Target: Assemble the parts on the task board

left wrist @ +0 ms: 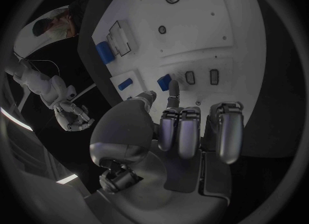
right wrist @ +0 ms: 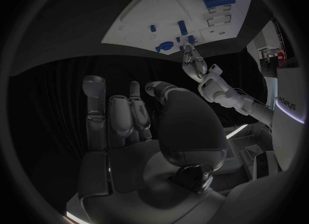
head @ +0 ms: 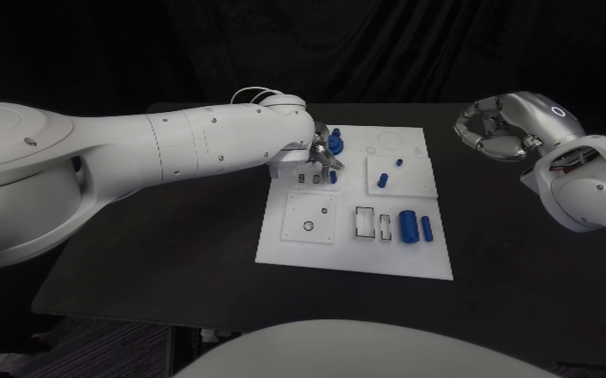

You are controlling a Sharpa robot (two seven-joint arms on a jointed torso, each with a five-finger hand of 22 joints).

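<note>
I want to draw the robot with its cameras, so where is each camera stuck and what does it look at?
Head view: on the robot's head, looking down at the task board; both white arms show, left hand over the board, right hand raised beside the board.
Left wrist view: behind the left hand, facing the board.
Right wrist view: behind the right hand, facing the board from off its edge.
All three share the board and its blue parts.

white task board [head: 356, 255] flat mid-table; blue parts [head: 408, 225] lying across it, some standing
</note>
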